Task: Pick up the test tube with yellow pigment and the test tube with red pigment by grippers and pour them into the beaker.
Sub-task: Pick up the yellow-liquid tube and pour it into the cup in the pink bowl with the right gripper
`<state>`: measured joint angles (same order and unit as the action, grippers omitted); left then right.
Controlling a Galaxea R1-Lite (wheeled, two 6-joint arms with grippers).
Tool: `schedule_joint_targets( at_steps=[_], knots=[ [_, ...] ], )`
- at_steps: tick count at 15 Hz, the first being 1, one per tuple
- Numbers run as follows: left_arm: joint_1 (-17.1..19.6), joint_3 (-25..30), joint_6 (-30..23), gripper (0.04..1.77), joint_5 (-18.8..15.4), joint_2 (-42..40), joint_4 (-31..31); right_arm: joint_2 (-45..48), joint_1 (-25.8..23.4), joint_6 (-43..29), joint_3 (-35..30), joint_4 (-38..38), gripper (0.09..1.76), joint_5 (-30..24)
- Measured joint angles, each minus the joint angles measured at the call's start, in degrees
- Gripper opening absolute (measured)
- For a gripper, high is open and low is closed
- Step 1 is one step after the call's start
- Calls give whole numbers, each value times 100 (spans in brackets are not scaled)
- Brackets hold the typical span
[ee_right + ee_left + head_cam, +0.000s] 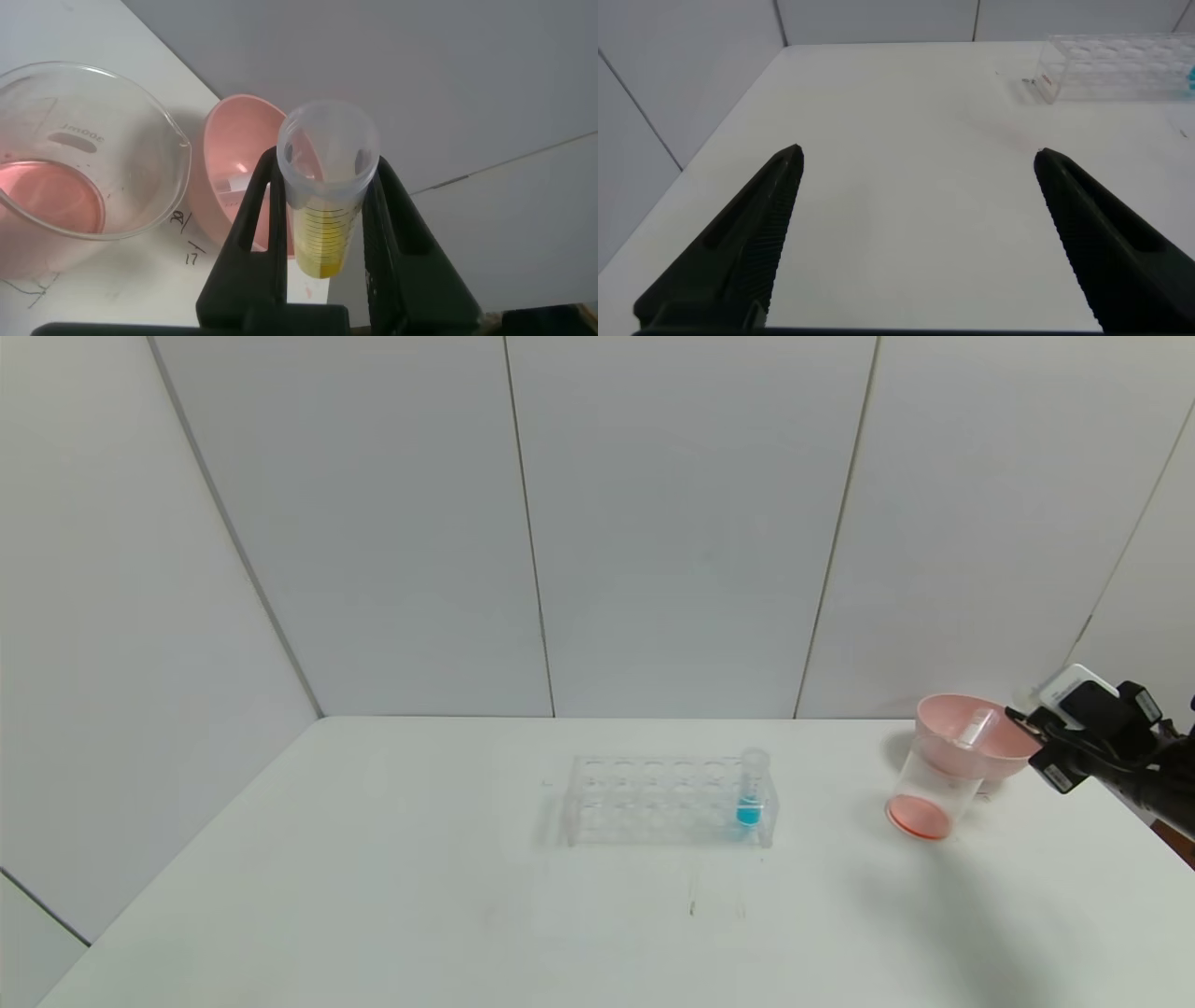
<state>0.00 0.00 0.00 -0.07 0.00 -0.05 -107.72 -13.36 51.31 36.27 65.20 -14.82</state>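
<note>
At the table's (373, 896) two o'clock edge, the right pincer (322, 224) is clamped around the test tube with yellow pigment (327, 196), a little yellow liquid pooled at the tube's rounded end. Just beside it stand the beaker (929, 798), holding a shallow pink-red layer, and the pink bowl (971, 739) behind it, with a clear tube (974, 726) lying inside the bowl. Near the table's centre, a clear rack (667, 800) carries a tube of blue liquid (751, 793) at its three o'clock end. The left pincer (920, 243) hovers wide open above bare table around seven o'clock, holding nothing.
</note>
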Motion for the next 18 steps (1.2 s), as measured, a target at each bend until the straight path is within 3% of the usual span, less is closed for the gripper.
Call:
schedule_joint_targets(
  at_steps=[18],
  knots=[
    [0,0,0,176,-2,0,-2,-174,52,560,276,266,53,-37]
  ],
)
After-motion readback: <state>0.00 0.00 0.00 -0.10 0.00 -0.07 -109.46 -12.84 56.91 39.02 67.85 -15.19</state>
